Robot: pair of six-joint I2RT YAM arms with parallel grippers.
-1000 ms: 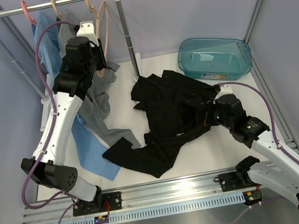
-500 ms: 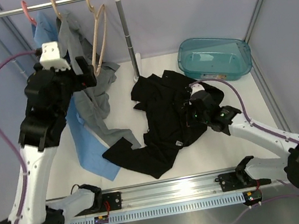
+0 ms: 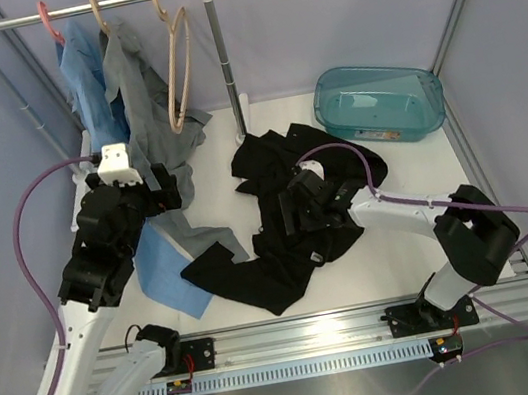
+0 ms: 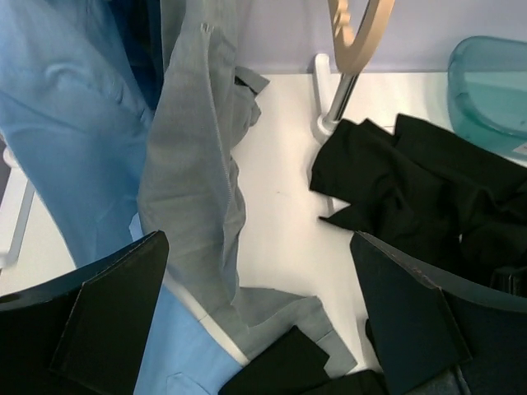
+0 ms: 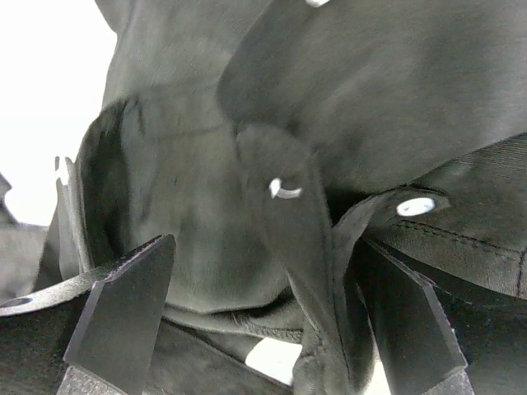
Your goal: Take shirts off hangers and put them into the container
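Hovering with both sets of jaws spread wide, nothing gripped.
Your right gripper (image 5: 265, 243) sits low over the crumpled black cloth shirt (image 3: 287, 244) on the white table (image 3: 358, 273), beside the translucent teal plastic tub (image 3: 427, 101); your left gripper (image 4: 257, 247) faces the hanging grey shirt (image 4: 193, 164).

The left tool (image 3: 163, 188) sits lower now, off the rail (image 3: 80, 5) and beside the grey shirt (image 3: 139, 107), its jaws spread wide. The right tool (image 3: 289, 215) is further left on the black shirt (image 3: 279, 165) — its jaws, shut a second ago, now gape.
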